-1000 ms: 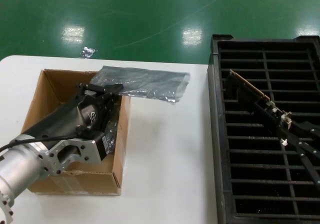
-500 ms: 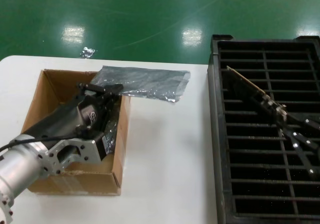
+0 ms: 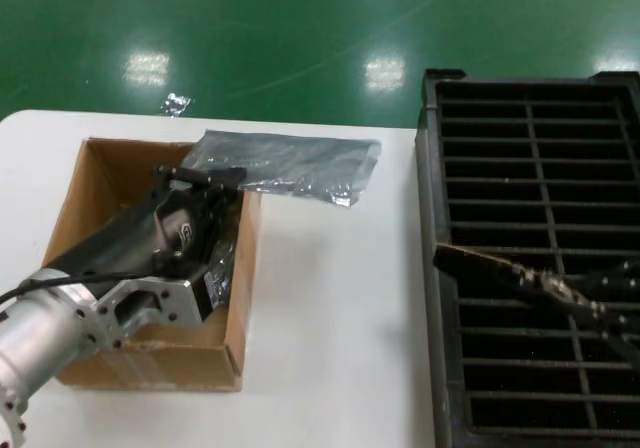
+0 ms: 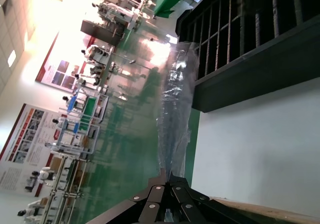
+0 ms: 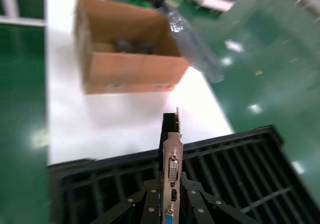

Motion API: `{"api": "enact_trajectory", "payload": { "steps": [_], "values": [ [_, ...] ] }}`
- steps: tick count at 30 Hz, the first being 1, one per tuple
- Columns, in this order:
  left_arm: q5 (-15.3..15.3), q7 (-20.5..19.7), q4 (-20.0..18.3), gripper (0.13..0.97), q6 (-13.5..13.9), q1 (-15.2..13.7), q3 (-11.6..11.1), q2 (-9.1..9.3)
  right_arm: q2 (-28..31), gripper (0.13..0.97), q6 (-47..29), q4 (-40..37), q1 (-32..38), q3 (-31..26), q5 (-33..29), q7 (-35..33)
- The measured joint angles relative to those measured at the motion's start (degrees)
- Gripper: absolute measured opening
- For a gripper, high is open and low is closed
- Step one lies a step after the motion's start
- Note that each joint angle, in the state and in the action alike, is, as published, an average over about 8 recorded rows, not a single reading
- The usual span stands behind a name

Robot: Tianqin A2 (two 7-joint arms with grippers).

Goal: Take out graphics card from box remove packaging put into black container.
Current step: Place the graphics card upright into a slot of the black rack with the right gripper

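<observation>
The card is a slim dark board, lying near-level over the left column of the tray; whether it touches the ribs is unclear in the head view. The right wrist view shows its silver end bracket with ports, clamped between the closed fingers of the right gripper. The left gripper sits above the box at the far edge, fingers pinched on the crinkly grey bag, which sticks out past the box rim in the air above the white table. The floor is glossy green with lamp glare.
</observation>
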Motion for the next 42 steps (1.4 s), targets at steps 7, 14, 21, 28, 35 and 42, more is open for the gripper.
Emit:
{"api": "enact_trajectory", "payload": {
  "steps": [7, 14, 21, 28, 35, 42],
  "values": [
    [0.0, 0.0, 0.0, 0.139, 0.0, 0.0, 0.0, 0.0, 2.63, 0.186, -16.49, -0.06, 14.73, -6.86, 6.51, 3.62],
    [0.0, 0.0, 0.0, 0.139, 0.0, 0.0, 0.0, 0.0, 2.15, 0.186, -24.15, -0.3, 20.51, -9.4, 8.44, 4.53],
    [0.0, 0.0, 0.0, 0.139, 0.0, 0.0, 0.0, 0.0, 2.09, 0.186, -24.68, -0.31, 20.91, -9.58, 8.47, 4.49],
    [0.0, 0.0, 0.0, 0.139, 0.0, 0.0, 0.0, 0.0, 1.84, 0.186, -25.88, -0.9, 22.41, -10.84, 7.9, 3.74],
    [0.0, 0.0, 0.0, 0.139, 0.0, 0.0, 0.0, 0.0, 2.71, 0.186, -29.2, -4.67, 33.13, -21.72, 7.45, 1.31],
    [0.0, 0.0, 0.0, 0.139, 0.0, 0.0, 0.0, 0.0, 2.33, 0.186, -29.99, -8.74, 48.38, -38.4, 9.26, 0.36]
  ]
}}
